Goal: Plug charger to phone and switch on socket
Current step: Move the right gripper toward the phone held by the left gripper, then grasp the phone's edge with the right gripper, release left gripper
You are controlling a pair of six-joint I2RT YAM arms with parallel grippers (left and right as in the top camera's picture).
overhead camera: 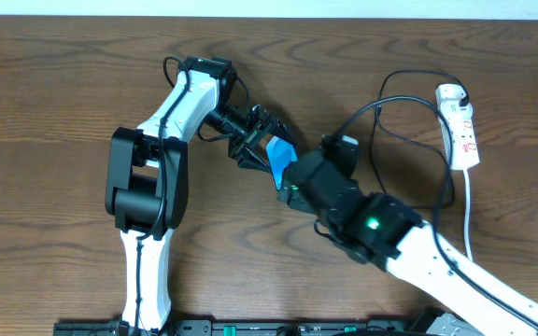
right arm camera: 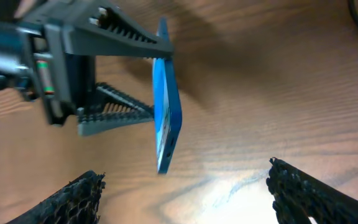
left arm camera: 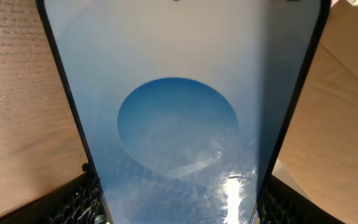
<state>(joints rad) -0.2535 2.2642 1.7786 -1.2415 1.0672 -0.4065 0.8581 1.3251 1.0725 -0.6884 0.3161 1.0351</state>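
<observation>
My left gripper (overhead camera: 250, 138) is shut on the phone (overhead camera: 280, 155) and holds it tilted above the table. The left wrist view shows its blue screen (left arm camera: 178, 124) filling the space between the fingers (left arm camera: 178, 193). In the right wrist view the phone (right arm camera: 166, 118) hangs edge-on, its bottom edge towards my right gripper (right arm camera: 185, 175), which is wide open and empty just below it. The charger, a thin black cable (overhead camera: 362, 117), runs from the socket (overhead camera: 462, 126) at the right across the table to beside my right wrist. Its tip is hidden.
The socket's white cord (overhead camera: 468, 210) runs down the right side towards the front edge. Loops of black cable (overhead camera: 442, 154) lie between the socket and my right arm (overhead camera: 372, 224). The table is brown wood (overhead camera: 54, 112).
</observation>
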